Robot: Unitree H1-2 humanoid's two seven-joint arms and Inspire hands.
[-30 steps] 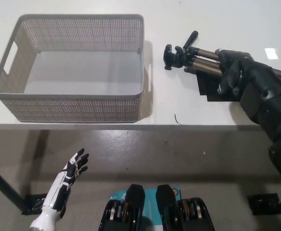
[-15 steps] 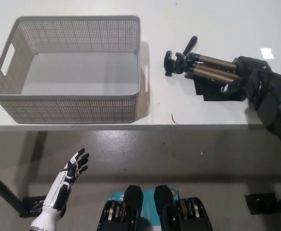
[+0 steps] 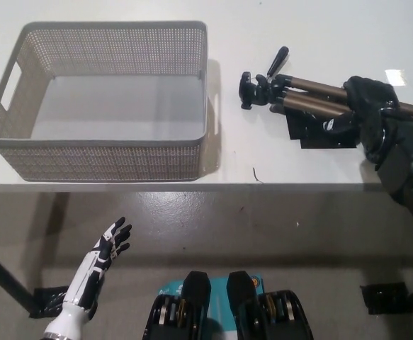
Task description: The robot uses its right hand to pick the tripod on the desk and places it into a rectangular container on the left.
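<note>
Tripod [image 3: 302, 95] lies on the white bench [image 3: 277, 152] at the upper right of the frame, its long legs running left to right, head toward the basket [image 3: 100, 152] at upper left. My right hand [image 3: 368, 106] sits over the legs; I cannot tell if its fingers grip. My left hand [image 3: 107, 248] rests open, lower left.

There is one tripod [image 3: 295, 94]. There is one gray basket [image 3: 107, 152] with little holes all over its walls. There is one white worktop [image 3: 277, 159]. There are two robot hands: one white left hand [image 3: 105, 248] and one black right hand [image 3: 365, 106]. There is one small dark speck [image 3: 256, 175] on the worktop.
</note>
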